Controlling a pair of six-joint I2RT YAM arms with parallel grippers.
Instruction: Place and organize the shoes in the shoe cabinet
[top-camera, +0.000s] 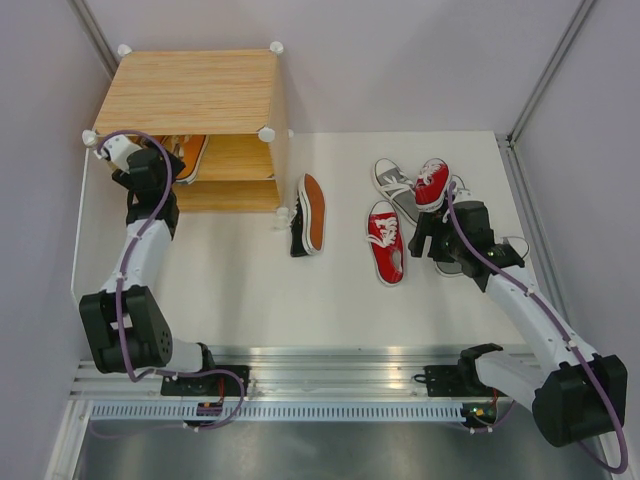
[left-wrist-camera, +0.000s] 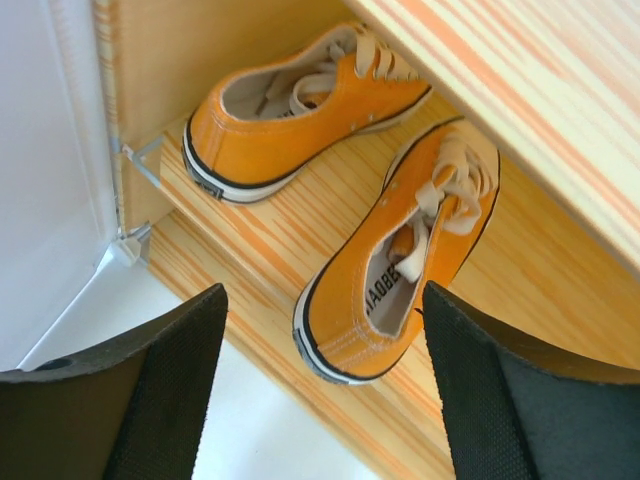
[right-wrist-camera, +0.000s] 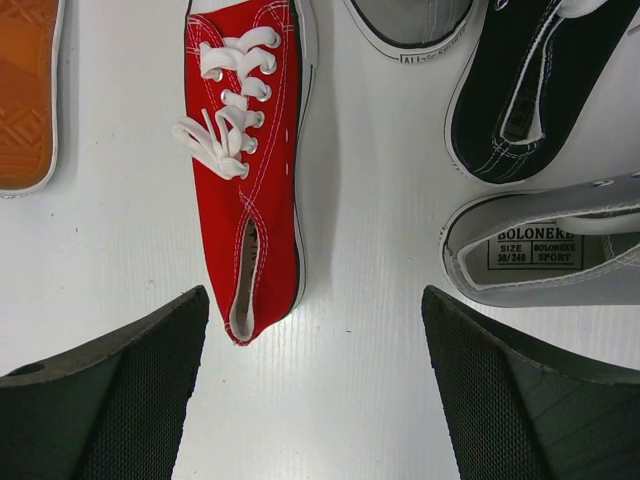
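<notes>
From overhead I see the cabinet (top-camera: 190, 90) at the table's (top-camera: 230, 270) far left. My left arm reaches to its open front, and only a sliver of an orange shoe (top-camera: 190, 155) shows under the top. The left wrist camera fills that in: two orange shoes stand on the wooden shelf, heels toward me, the farther one (left-wrist-camera: 300, 110) deeper in, the nearer one (left-wrist-camera: 400, 270) at the front edge. The left gripper (left-wrist-camera: 322, 310) is spread wide and touches neither.

The right gripper (right-wrist-camera: 312, 300) hangs wide apart and empty above the heel of a red shoe (right-wrist-camera: 245, 200). Its camera also catches a black shoe (right-wrist-camera: 540, 90) and a labelled grey shoe (right-wrist-camera: 550, 250), which the arm mostly hides from above. Only overhead do I see the second red shoe (top-camera: 432, 183) lying on another grey shoe (top-camera: 392, 180), and the whole of the tipped shoe (top-camera: 310, 215) beside the cabinet.
</notes>
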